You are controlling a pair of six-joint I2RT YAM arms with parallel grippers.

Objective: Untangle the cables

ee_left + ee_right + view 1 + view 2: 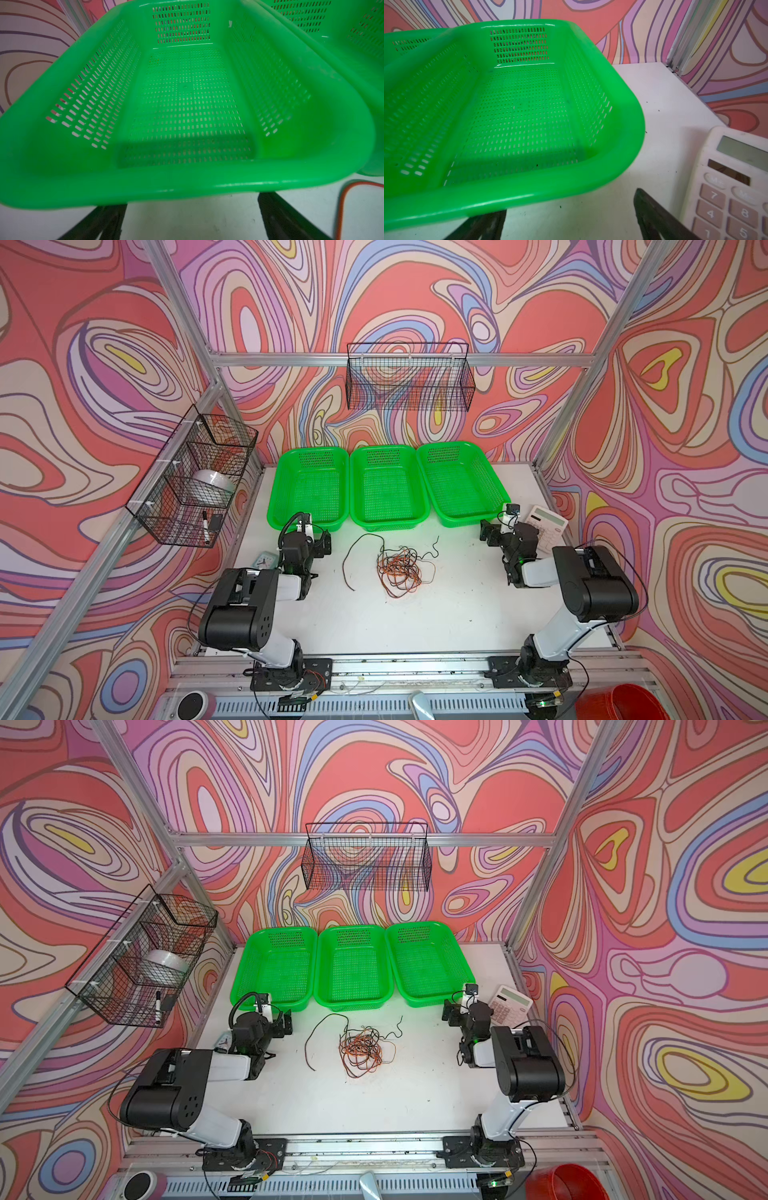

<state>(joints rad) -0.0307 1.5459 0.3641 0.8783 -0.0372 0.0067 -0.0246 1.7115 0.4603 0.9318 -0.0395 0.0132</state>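
Cables (399, 570): one tangled heap at the middle of the worktop (415, 622), short of the green baskets (388, 489) along its rear edge. Judged light, limp and snag-prone, best pinched at a free trailing end. Left gripper (191, 218) and right gripper (571, 220): jaws spread, empty.

Swirled pink, lilac and cream walls (415, 290) enclose a white table (415, 614); metal frame (291, 359); wire basket (409, 381) at twelve o'clock, wire rack (183, 456) at nine.

cables (400, 570): crossings too fine to tell | clock (264, 560): half behind left arm (286, 587) | red coil (619, 702): cut off
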